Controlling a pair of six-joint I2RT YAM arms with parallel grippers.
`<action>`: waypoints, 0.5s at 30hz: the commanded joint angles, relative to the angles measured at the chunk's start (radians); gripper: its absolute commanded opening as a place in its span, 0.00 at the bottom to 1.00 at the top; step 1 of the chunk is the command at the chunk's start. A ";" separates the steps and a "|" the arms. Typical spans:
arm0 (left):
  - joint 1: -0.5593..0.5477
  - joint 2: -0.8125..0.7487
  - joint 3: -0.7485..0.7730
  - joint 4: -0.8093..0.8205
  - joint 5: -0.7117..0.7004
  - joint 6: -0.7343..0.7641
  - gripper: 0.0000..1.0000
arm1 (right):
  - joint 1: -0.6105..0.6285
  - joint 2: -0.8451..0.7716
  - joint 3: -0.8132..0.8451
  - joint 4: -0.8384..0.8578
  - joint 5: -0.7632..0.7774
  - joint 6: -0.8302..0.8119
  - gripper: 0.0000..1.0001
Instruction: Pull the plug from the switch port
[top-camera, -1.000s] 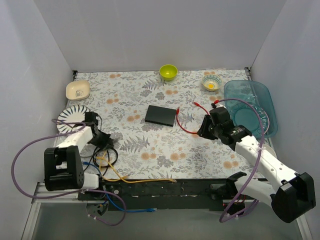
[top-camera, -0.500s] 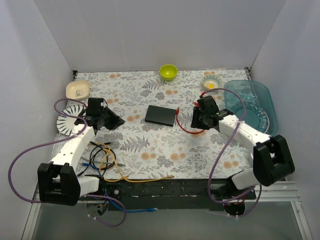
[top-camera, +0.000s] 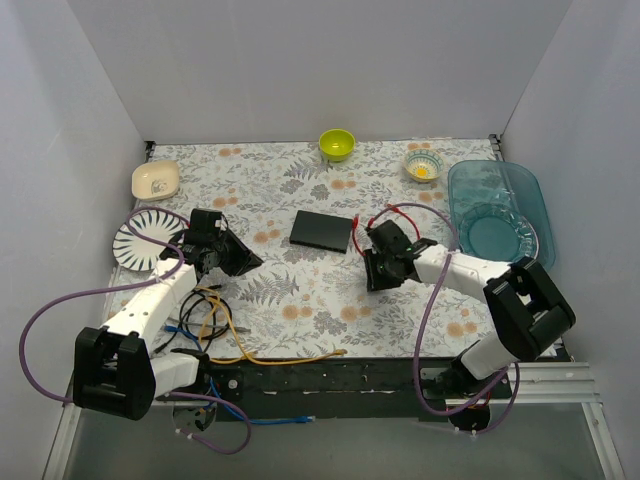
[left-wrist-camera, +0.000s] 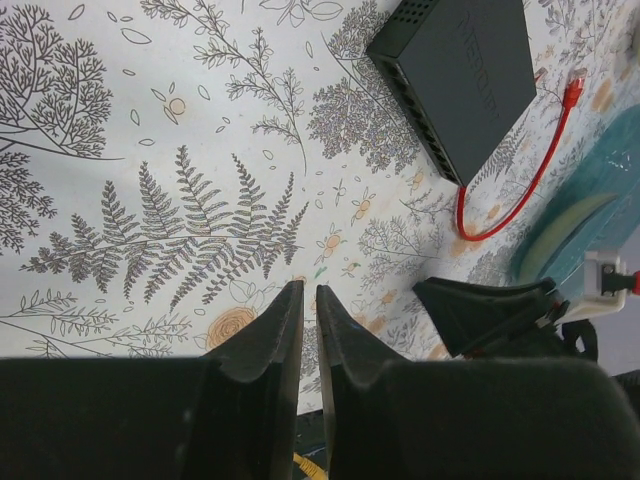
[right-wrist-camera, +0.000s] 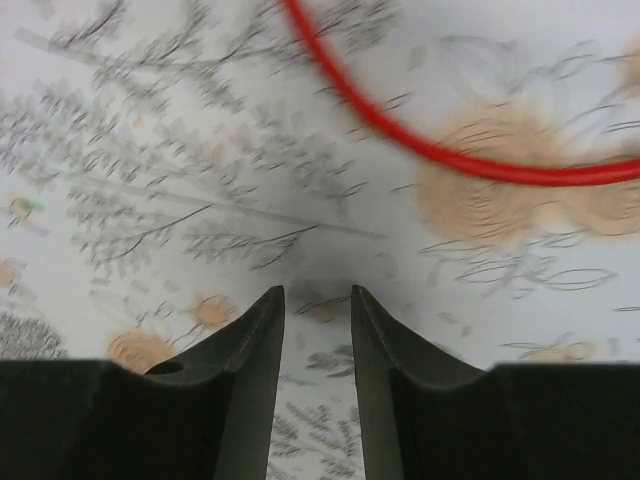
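Note:
The black switch (top-camera: 322, 231) lies flat at mid-table; it also shows in the left wrist view (left-wrist-camera: 470, 75). A red cable (top-camera: 398, 210) runs from its right end and loops right; it shows in the left wrist view (left-wrist-camera: 520, 190) and blurred in the right wrist view (right-wrist-camera: 420, 150). Its plug at the port is too small to make out clearly. My left gripper (top-camera: 245, 262) is shut and empty, left of and nearer than the switch (left-wrist-camera: 309, 292). My right gripper (top-camera: 372, 278) hovers low over the cloth, right of the switch, slightly open and empty (right-wrist-camera: 318, 300).
A green bowl (top-camera: 337, 144), a small patterned bowl (top-camera: 423, 166) and a teal tray (top-camera: 497, 210) stand at the back and right. A beige dish (top-camera: 156, 180) and a striped plate (top-camera: 140, 238) stand at left. Loose black, blue and yellow cables (top-camera: 210, 315) lie near left.
Both arms have swung in towards the switch. The left gripper moved right and farther back. The right gripper moved left and nearer, and the red cable's loop stayed in place.

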 joint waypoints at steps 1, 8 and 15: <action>-0.003 0.004 0.007 -0.006 0.014 0.018 0.11 | 0.160 0.032 -0.028 -0.039 -0.124 0.019 0.40; -0.002 0.007 0.007 -0.010 -0.006 0.018 0.11 | 0.251 0.012 0.170 -0.189 0.214 0.018 0.48; -0.003 -0.007 -0.015 -0.012 -0.005 0.021 0.11 | 0.165 0.057 0.267 -0.171 0.373 -0.170 0.62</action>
